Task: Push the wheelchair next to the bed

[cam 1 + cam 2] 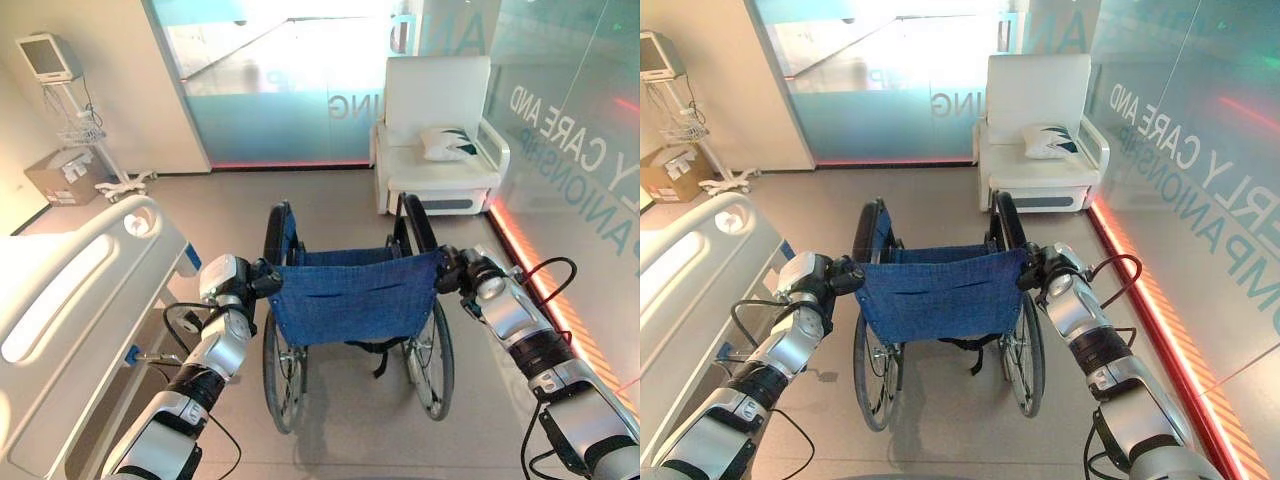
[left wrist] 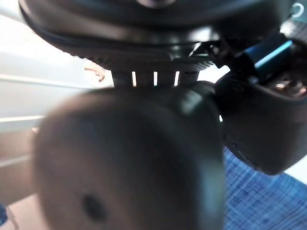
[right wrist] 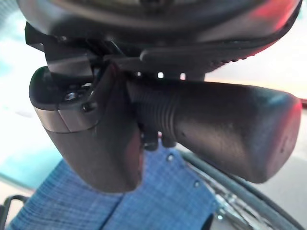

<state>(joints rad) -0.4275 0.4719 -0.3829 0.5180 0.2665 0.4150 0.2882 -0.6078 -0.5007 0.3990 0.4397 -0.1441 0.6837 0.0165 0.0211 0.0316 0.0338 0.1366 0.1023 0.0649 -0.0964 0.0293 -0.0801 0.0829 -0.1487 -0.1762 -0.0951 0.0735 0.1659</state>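
Note:
A wheelchair (image 1: 352,300) with a blue cloth backrest stands in front of me, facing away. My left hand (image 1: 262,279) is curled round its left push handle (image 2: 129,158). My right hand (image 1: 449,271) grips the right push handle (image 3: 220,124), thumb (image 3: 91,134) wrapped beside it. The white bed (image 1: 70,300) lies to the left, its end rail close to the wheelchair's left wheel (image 1: 282,372).
A white armchair (image 1: 437,135) with a pillow stands ahead to the right against a glass wall (image 1: 580,150). A monitor stand (image 1: 60,90) and a cardboard box (image 1: 62,177) sit far left. Open floor (image 1: 330,200) lies ahead of the wheelchair.

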